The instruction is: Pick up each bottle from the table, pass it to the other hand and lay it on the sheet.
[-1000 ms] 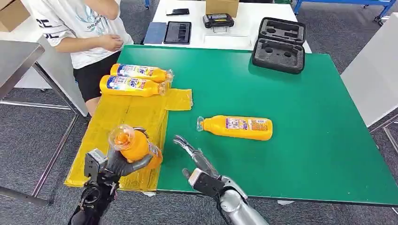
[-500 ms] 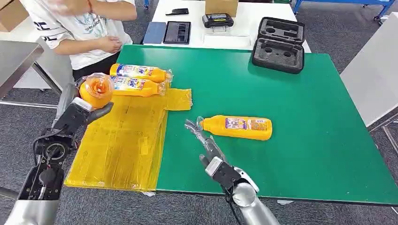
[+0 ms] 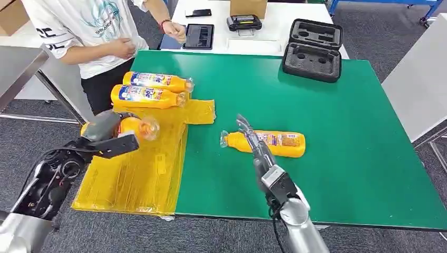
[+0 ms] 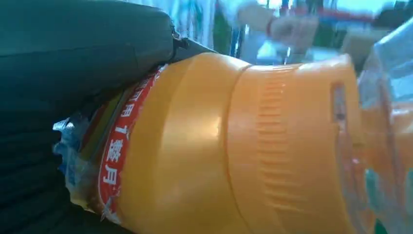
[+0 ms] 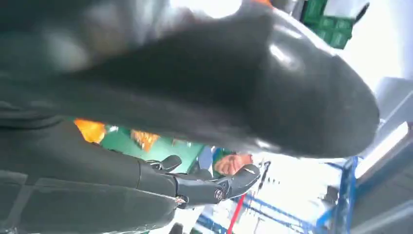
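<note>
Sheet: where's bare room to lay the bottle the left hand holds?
The sheet is bare near the robot, below the left hand and its bottle. Its far end is crowded by two laid bottles.

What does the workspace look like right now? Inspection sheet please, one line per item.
Surface: green table, yellow sheet over its left end.
Job's things: two bottles lie side by side on the sheet's far end; held bottle above the sheet; one bottle on the green.
Clutter: black foam case at the far edge.
Robot hands: left robot hand grips the held bottle; right robot hand open over the bottle on the green.
Cables: black leads on the left forearm.
Surroundings: person at the far left corner; white table with tablet.
</note>
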